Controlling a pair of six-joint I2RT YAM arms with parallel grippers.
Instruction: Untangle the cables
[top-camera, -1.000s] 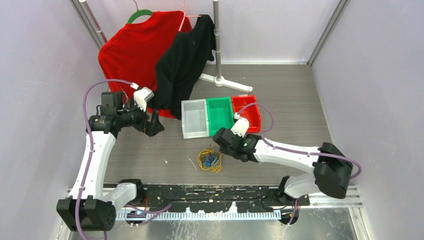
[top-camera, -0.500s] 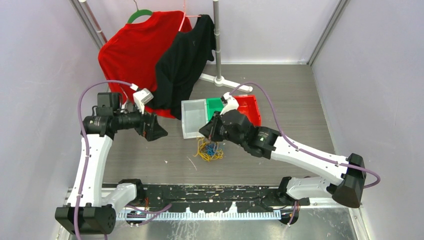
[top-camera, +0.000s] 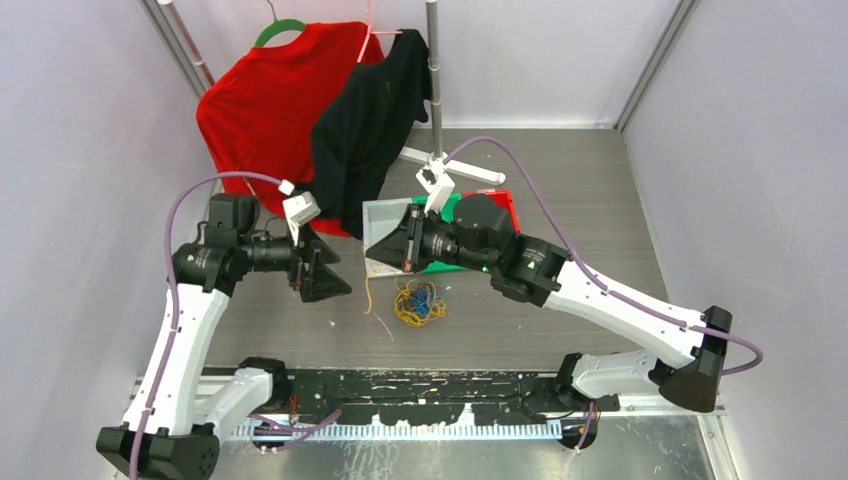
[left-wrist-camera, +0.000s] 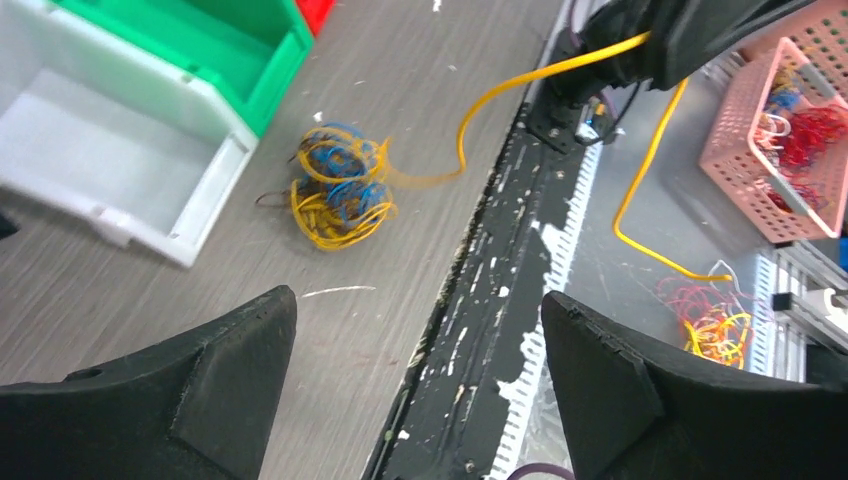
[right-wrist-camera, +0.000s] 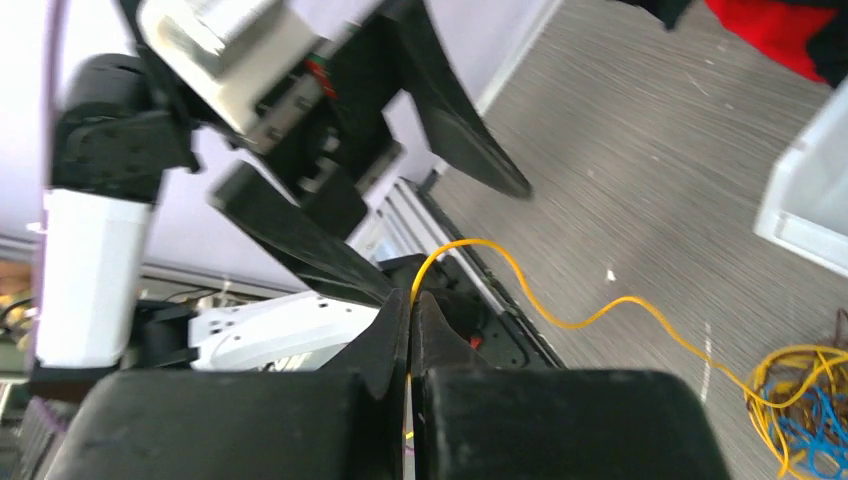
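The cables lie as a tangle (top-camera: 418, 303) of yellow, blue and dark wires on the table in front of the bins; the tangle also shows in the left wrist view (left-wrist-camera: 338, 190) and at the lower right of the right wrist view (right-wrist-camera: 800, 400). My right gripper (top-camera: 380, 248) is raised to the left of the tangle. It is shut on one yellow cable (right-wrist-camera: 560, 320), which runs slack from its tips (right-wrist-camera: 410, 297) down to the tangle. The same strand shows in the left wrist view (left-wrist-camera: 500, 95). My left gripper (top-camera: 325, 272) is open and empty, in the air left of the tangle (left-wrist-camera: 416, 295).
A white bin (top-camera: 385, 230), a green bin (left-wrist-camera: 200, 40) and a red bin (top-camera: 505, 205) stand behind the tangle, partly under the right arm. A red shirt (top-camera: 260, 110) and a black shirt (top-camera: 370, 120) hang at the back. A pink basket (left-wrist-camera: 770, 130) of wires stands beyond the front rail.
My right gripper has risen from the tangle and moved back and left, drawing a yellow strand out. My left gripper has moved right and forward, towards the tangle.
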